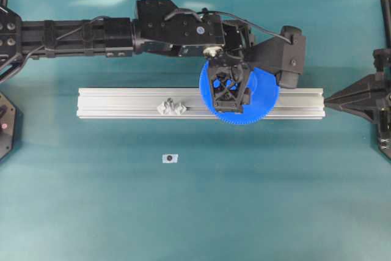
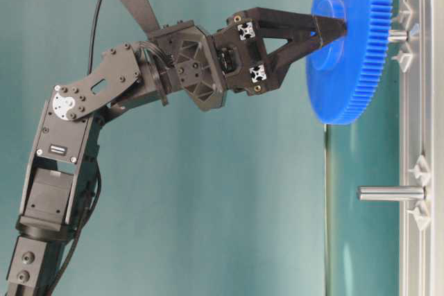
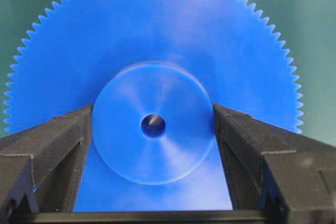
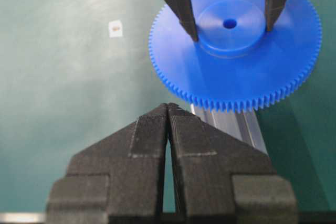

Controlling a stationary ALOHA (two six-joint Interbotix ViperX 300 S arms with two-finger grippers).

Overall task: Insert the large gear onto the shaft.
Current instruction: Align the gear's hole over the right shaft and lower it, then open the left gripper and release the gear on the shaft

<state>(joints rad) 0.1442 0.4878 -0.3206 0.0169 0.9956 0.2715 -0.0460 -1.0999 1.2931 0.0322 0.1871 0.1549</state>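
Right tool (image 4: 167, 109) fills the bottom of its wrist view, fingers pressed together, pinching nothing, parked at 3 o'clock in the overhead view just off the rail end.

Large gear (image 1: 239, 96): bright blue, toothed all round, flat over the aluminium rail (image 1: 122, 103), right of rail centre in the overhead. Left tool (image 3: 153, 121) pinches the gear's raised hub, one finger (image 3: 50, 145) at 9 o'clock and the other at 3 o'clock of the hub in the left wrist view, both touching the hub wall. Centre hole is visible and dark between them.

Shaft (image 2: 397, 35): in the table-level view, which shows the scene turned on its side, a short grey peg tip shows between gear and rail, in line with the hub. Cannot tell whether the peg has entered the hole. Gear face sits close to the rail but apart from it, roughly parallel.

Second peg (image 2: 390, 193) stands bare on the rail, well apart from the gear, on its clear winged base (image 1: 171, 107) at 9 o'clock of the gear in the overhead.

Small white tag (image 1: 170, 158) lies on the teal surface (image 1: 91, 212), at 6 o'clock of that base, clear of the rail.
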